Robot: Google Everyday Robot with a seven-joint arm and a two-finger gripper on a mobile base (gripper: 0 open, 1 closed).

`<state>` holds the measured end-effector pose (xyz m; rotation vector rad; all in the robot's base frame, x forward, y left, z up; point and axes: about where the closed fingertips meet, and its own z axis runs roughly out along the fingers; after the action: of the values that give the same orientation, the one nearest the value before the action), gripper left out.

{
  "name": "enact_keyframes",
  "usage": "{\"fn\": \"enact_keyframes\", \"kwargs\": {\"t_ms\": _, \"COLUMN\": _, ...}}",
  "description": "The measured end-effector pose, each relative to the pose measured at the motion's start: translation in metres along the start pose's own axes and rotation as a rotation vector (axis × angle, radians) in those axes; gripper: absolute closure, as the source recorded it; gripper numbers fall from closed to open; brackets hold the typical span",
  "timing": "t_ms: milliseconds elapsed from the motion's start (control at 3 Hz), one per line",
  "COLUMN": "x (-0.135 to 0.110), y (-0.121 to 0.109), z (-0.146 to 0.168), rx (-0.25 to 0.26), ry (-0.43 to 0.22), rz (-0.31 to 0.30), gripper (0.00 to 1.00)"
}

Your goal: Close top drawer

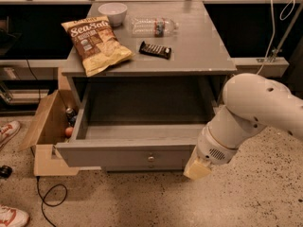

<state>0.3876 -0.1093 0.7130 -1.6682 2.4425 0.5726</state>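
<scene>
Okay, top drawer (109,156) is pulled well out of the grey cabinet (203,51), toward the camera. Its long axis runs left to right and the flat front panel faces the bottom of the view. It is a grey wooden, deep box, and the bare grey floor inside shows. One small round metal knob (151,158) sits at the centre of the front. The drawer's left front corner overhangs the cardboard box (45,131) on the floor.

The gripper (196,168) is low at the right end of the drawer front, touching or just beside the panel; which one, cannot tell. Whether it is spread or closed, cannot tell, and nothing visibly held. The white arm (253,105) comes in from the right.

Counts:
- One drawer in view, with one knob.
- On the cabinet top, one chip bag (97,44) at front left.
- One white bowl (112,12) behind the bag.
- One clear plastic bottle (154,26), lying on its side to the right of the bowl.
- One dark candy bar (155,50) near the middle.
- One cardboard box left of the cabinet, with a can (70,113) and an orange round item (69,132) inside.
- Two shoes (8,129) (12,216), cut off at the left edge.
- One black cable (49,200), looped on the speckled floor.
</scene>
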Motion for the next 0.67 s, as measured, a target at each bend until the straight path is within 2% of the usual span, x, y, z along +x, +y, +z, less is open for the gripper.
{"fn": "enact_keyframes", "kwargs": {"t_ms": 333, "x": 0.016, "y": -0.029, "z": 0.009, "rx": 0.04, "ry": 0.009, "rz": -0.063, "gripper": 0.96}}
{"fn": "enact_keyframes", "kwargs": {"t_ms": 667, "x": 0.039, "y": -0.081, "z": 0.023, "rx": 0.112, "ry": -0.007, "rz": -0.147, "gripper": 1.0}}
